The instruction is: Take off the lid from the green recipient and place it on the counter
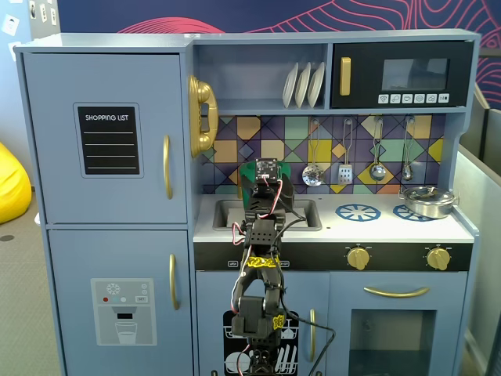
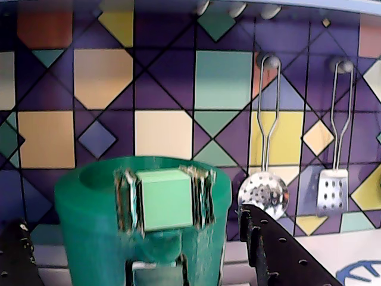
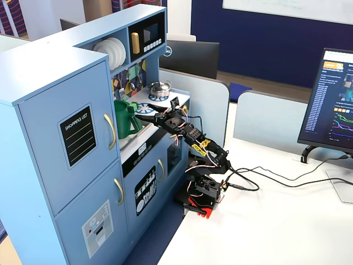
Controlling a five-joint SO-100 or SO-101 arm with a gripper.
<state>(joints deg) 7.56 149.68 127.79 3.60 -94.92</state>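
The green recipient point(image 2: 95, 232) stands upright in the sink area, its lighter green strap handle point(image 2: 166, 199) facing the wrist camera. It also shows in both fixed views point(image 3: 122, 118), mostly hidden behind the arm in one point(image 1: 286, 174). I cannot tell the lid apart from the recipient's top rim point(image 2: 149, 164). My gripper point(image 2: 131, 217) is open, with one black finger point(image 2: 274, 250) to the right of the recipient and the other point(image 2: 13, 256) to the left, not touching it. The gripper point(image 3: 140, 113) reaches in from the front over the white counter point(image 1: 391, 229).
A silver pan point(image 1: 429, 201) sits on the right burner ring; it also shows in the other fixed view point(image 3: 160, 87). Metal utensils point(image 2: 266, 190) hang on the tiled back wall. The recessed sink point(image 1: 311, 213) lies under the gripper. A second burner ring point(image 1: 358, 210) is bare.
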